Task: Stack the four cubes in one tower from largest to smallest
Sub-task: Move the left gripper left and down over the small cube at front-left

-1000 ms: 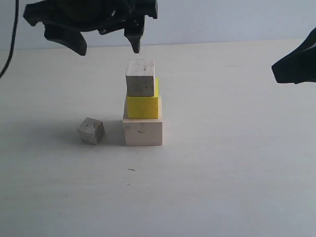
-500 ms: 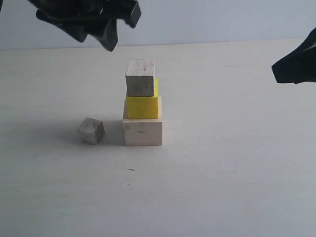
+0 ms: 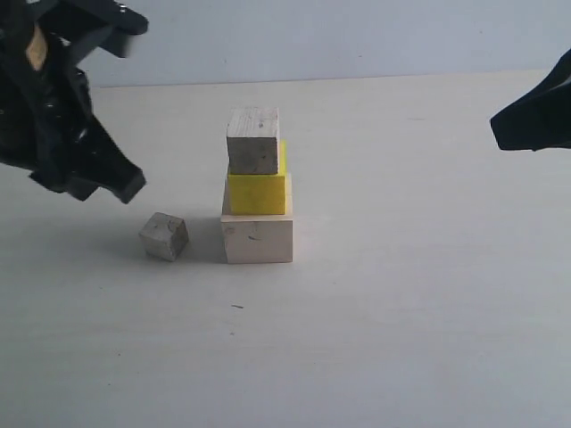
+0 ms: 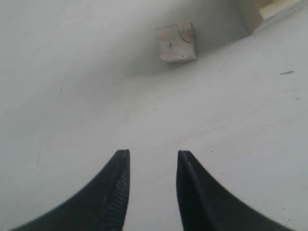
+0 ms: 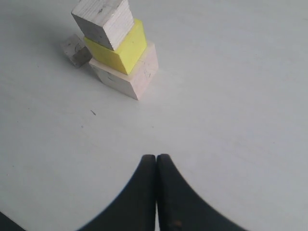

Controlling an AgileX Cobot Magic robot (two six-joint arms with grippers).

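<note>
A tower stands mid-table: the large pale wooden cube (image 3: pixel 258 238) at the base, the yellow cube (image 3: pixel 258 191) on it, and a small pale wooden cube (image 3: pixel 253 140) on top. The other small greyish cube (image 3: pixel 164 236) lies on the table just left of the base, also seen as the cube (image 4: pixel 177 42) in the left wrist view. My left gripper (image 4: pixel 153 155) is open and empty, hanging above the table left of that loose cube; its dark body (image 3: pixel 67 134) fills the upper left. My right gripper (image 5: pixel 156 158) is shut and empty, far right of the tower (image 5: pixel 118 53).
The white table (image 3: pixel 401 312) ends at a back edge against a pale blue wall (image 3: pixel 375 36). The right arm's dark body (image 3: pixel 535 116) sits at the right edge.
My left gripper has swung from above the tower's top down and to the left, now hanging over the table near the loose small cube. The cubes and right arm have not moved.
</note>
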